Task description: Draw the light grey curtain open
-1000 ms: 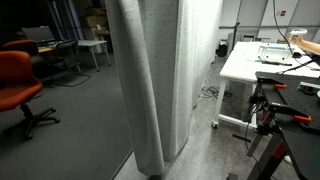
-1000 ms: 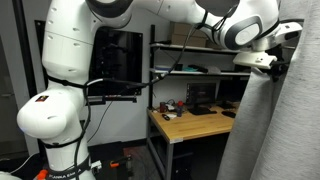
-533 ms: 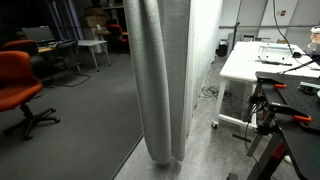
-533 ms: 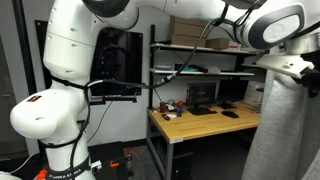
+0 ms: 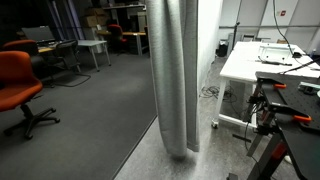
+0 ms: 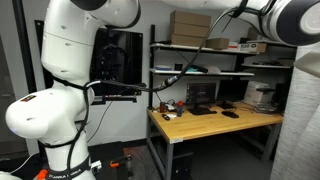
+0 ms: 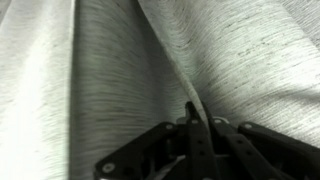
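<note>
Curtain (image 5: 175,80) hangs bunched into one narrow column of deep folds in an exterior view. It runs from the top of the picture down to the floor (image 5: 90,120), and its hem hangs over paler flooring, right of the dark carpet's edge. It stands just off the left edge of a white surface (image 5: 245,60) that carries cables and gear too small to make out. Well apart on the curtain's other side, an orange chair (image 5: 18,80) sits on the carpet, with desks behind it in the background. A black stand (image 5: 275,115) with red-tipped clamps fills the lower right corner of that picture, below the near edge of the white surface.

In an exterior view the curtain (image 6: 300,120) shows only as a grey strip along the right border, just past the right edge of a wooden surface (image 6: 200,120) that stands under shelves (image 6: 200,72). The arm (image 6: 70,60) rises white and bulky at the left and reaches across the top of the picture toward the right corner, above the curtain. The gripper itself cannot be made out there.

In the wrist view the gripper (image 7: 190,112) comes up from the bottom edge. Its black jaws are drawn narrow and nip a raised fold of the curtain (image 7: 120,60). The ribbed grey cloth fills the rest of that picture.
</note>
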`<action>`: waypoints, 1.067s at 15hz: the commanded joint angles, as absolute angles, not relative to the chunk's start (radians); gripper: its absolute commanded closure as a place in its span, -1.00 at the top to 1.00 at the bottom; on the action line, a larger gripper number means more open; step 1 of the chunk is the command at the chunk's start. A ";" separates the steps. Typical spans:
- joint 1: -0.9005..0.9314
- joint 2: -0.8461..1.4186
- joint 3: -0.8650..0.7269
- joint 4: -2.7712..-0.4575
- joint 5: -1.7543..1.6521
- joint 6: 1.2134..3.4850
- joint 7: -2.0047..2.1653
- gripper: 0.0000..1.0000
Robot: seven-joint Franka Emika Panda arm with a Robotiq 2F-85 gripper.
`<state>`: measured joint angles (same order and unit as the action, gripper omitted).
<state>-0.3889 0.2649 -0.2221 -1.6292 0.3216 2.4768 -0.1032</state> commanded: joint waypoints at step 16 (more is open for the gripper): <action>-0.549 0.355 -0.242 -1.598 0.475 2.409 -0.107 -0.99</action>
